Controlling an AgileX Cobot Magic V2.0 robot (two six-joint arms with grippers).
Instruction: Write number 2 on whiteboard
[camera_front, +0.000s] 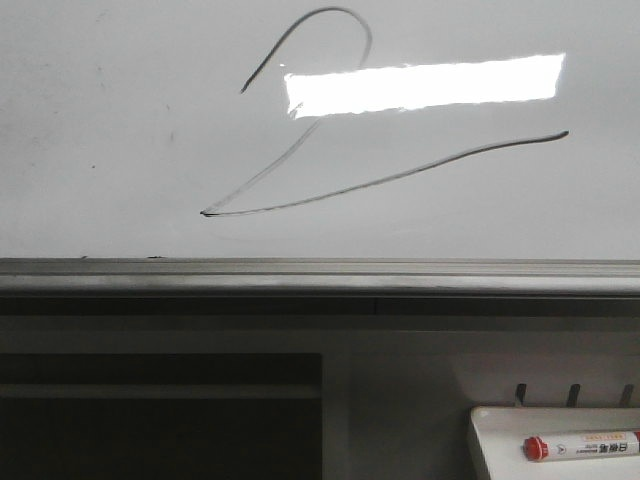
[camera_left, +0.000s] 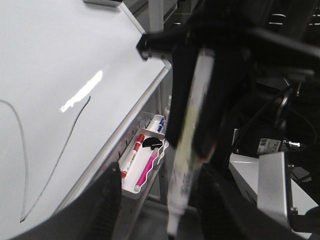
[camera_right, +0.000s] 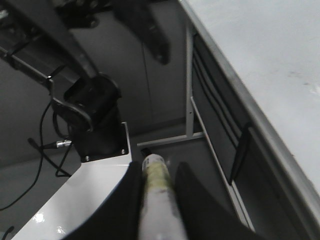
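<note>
Digit's done: number 2 (camera_front: 330, 160) sits on whiteboard (camera_front: 120, 150).
Right gripper (camera_right: 156, 200) pinches marker (camera_right: 159, 200); left's jaws spread; I'd park it.

The whiteboard (camera_front: 120, 120) is standing tilted off to one side of the left pincer (camera_left: 165, 212), apart from it, and is catching a bright rectangular glare. The number 2 (camera_front: 207, 213) is lying drawn on its white face as a thin dark line. A grey frame (camera_front: 300, 275) is running along the board's lower edge. Beyond the pincer, under that edge, a white tray (camera_left: 159, 161) is hanging, carrying a red-capped marker (camera_left: 132, 155) and a pink marker (camera_left: 145, 172) lying side by side.
</note>
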